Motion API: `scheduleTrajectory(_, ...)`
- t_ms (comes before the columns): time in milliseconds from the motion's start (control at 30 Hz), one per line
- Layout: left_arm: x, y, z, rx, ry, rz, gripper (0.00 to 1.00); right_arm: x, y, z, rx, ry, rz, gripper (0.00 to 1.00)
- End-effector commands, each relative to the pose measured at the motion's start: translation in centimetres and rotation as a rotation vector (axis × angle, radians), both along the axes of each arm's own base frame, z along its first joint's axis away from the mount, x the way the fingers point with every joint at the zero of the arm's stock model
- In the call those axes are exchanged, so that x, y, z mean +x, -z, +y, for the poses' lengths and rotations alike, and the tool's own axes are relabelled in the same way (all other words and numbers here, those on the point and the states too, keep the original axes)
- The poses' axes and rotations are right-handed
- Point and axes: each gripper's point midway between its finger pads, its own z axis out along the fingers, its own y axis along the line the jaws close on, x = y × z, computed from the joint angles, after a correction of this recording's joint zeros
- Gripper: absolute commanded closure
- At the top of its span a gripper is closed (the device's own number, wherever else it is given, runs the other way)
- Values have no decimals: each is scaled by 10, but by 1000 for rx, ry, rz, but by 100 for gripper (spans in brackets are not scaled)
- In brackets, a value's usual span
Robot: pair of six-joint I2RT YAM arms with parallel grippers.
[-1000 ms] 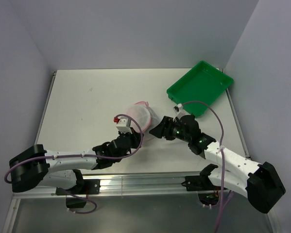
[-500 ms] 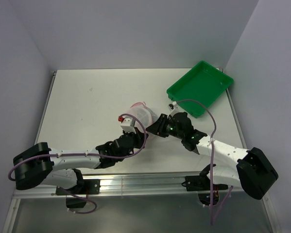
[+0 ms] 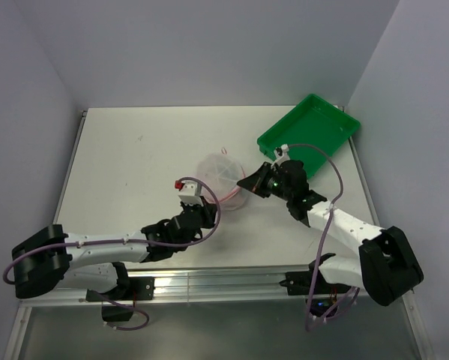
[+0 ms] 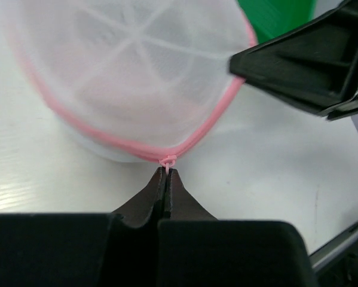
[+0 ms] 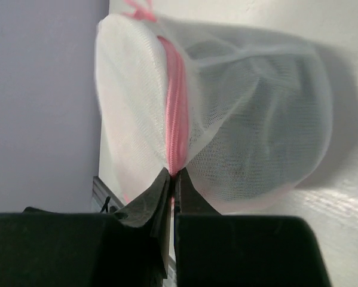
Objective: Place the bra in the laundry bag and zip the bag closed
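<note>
The laundry bag (image 3: 220,175), a round white mesh pouch with a pink zip rim, lies mid-table. My left gripper (image 4: 167,171) sits at its near edge, shut on the small pink zip pull (image 4: 168,160). From the right, my right gripper (image 5: 173,174) is shut on the pink zip rim (image 5: 176,107). In the top view the left gripper (image 3: 209,206) and right gripper (image 3: 244,185) flank the bag's near side. The bra cannot be made out. Only a greyer patch (image 5: 256,119) shows through the mesh.
A green tray (image 3: 265,142) stands at the back right, just beyond the right gripper. Purple cables loop over both arms. Walls close the table at the back and sides.
My right gripper has shut onto the bag's zip rim and its arm has swung toward the back. The bag has shifted and flattened. The left gripper has stayed shut on the pull.
</note>
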Motion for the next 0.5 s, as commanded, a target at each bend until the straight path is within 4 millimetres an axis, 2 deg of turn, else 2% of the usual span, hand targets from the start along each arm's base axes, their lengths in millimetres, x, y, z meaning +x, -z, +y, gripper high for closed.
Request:
scheduleTrajectory(0,6,1,41,72,-131,-30,100,28,-26,-14,-13,13,-92,100)
scheduleTrajectory(33,6,7,52,106,-154,-19,100,34,-27,-15,-31,9,-105,100)
scheduleTrajectory(167,10,0,77,69,-231,-13,100,48,-23,-15,-69,-34,-96,100)
scheduleTrajectory(200,10,-2,78,62,-229,-16,100,55,-30,-12,-72,-48,-106,100)
scheduleTrajectory(267,9,-12,73,35,-206,-30,100,62,-17,-7,-100,-77,-66,100)
scheduleTrajectory(300,7,-14,65,21,-171,-25,100,70,-27,-2,-96,-87,-84,95)
scheduleTrajectory(333,6,-15,59,11,-150,-22,100,73,-21,1,-103,-93,-70,88)
scheduleTrajectory(367,5,-22,49,-29,-125,-28,100,74,-22,3,-106,-93,-69,77)
scheduleTrajectory(400,2,-25,40,-45,-89,-22,100,72,-25,9,-109,-106,-78,49)
scheduleTrajectory(433,2,-22,34,-38,-80,-16,100,70,-27,11,-122,-110,-81,38)
scheduleTrajectory(467,1,-29,27,-55,-71,-17,100,67,-25,11,-138,-106,-77,32)
